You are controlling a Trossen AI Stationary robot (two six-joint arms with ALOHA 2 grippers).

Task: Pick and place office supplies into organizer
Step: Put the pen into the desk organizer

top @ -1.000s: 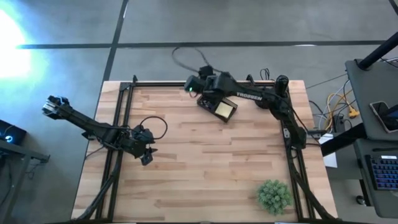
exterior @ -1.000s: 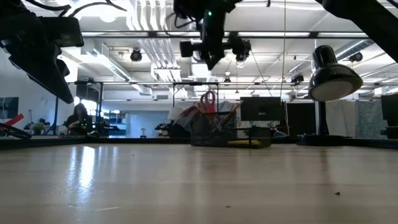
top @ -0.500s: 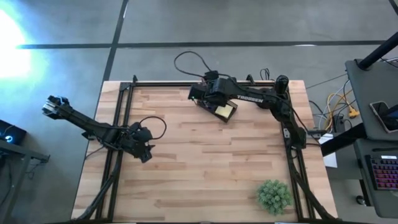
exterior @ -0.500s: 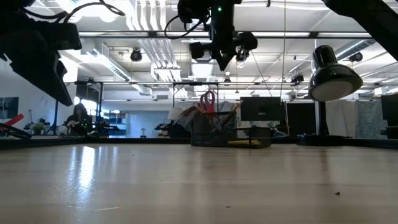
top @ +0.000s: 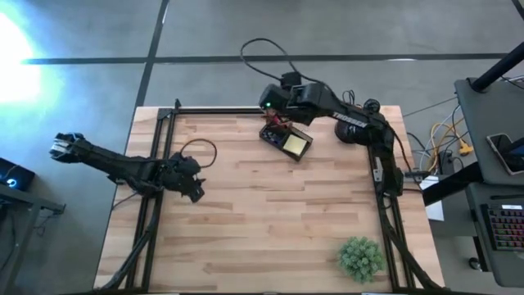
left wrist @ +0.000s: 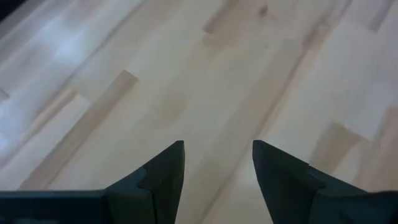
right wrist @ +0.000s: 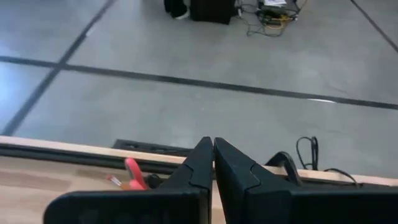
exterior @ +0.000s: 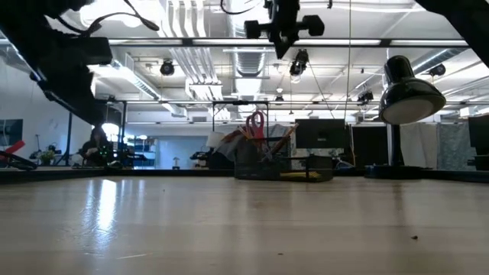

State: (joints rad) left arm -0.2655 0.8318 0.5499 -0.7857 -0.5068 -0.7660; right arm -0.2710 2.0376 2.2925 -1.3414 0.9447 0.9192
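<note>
Hovering over bare wood at the left of the high view, the left gripper [top: 195,191] has its fingers [left wrist: 163,176] spread apart and empty. Up at the top centre, the right gripper [top: 268,105] is pressed fully together, holding nothing, raised above the table's far edge. Just below it sits the organizer [top: 286,141], its long axis running diagonally; a yellow sticky-note pad [top: 295,145] lies in one compartment, and red-handled scissors [exterior: 256,122] stand upright among pens [exterior: 280,140].
</note>
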